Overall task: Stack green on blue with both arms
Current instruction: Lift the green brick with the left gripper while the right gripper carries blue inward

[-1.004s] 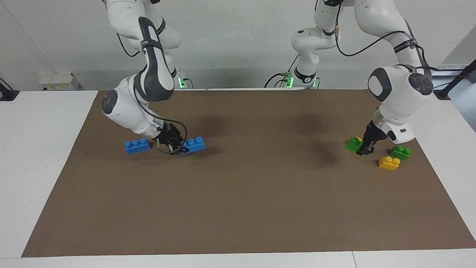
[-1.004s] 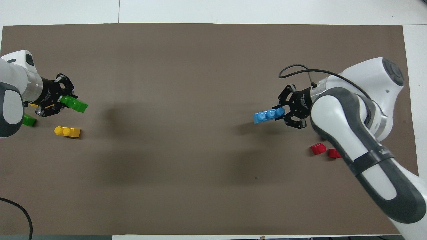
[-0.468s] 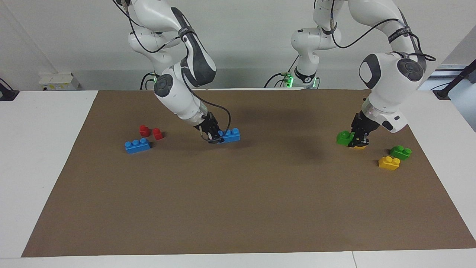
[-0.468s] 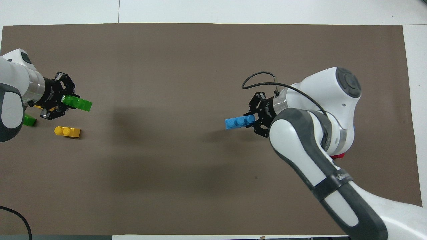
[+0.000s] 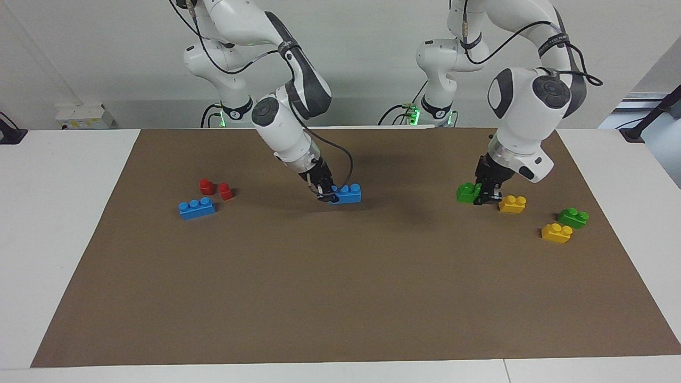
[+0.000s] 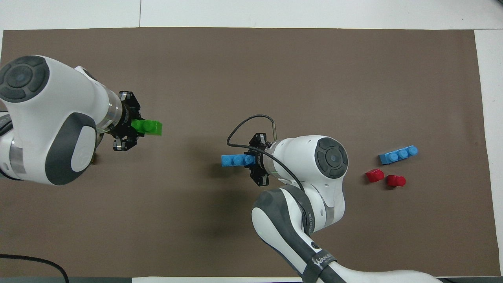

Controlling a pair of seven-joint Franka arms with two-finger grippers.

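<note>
**Each arm holds a brick above the mat**

The green brick [image 5: 468,192] is small, bright and glossy, with two round studs on top. The blue brick [image 5: 348,193] is longer, with three studs in a row, though one end is hidden by the fingers in the facing view.

The green brick sticks out sideways from the left gripper [image 5: 487,194], pointing toward the middle of the table; the fingers are clamped shut on one end of it. It hangs over the brown mat [image 5: 340,298] at the left arm's end of the table, beside a yellow brick [image 5: 512,204] that lies on the mat. The blue brick likewise juts out from the right gripper [image 5: 325,192], whose fingers are closed on its end, and it points toward the green one. It is over the middle of the mat. The two held bricks are well apart, with bare mat between them.

The left arm bends down steeply from its elbow, wrist angled inward. The right arm reaches far in from its base, forearm sloping down toward the table's centre, a black cable looping at its wrist.

On the mat lie a second blue brick [image 5: 197,208] with two small red bricks [image 5: 215,189] near it at the right arm's end, and another green brick [image 5: 573,217] beside another yellow brick [image 5: 556,232] at the left arm's end.
</note>
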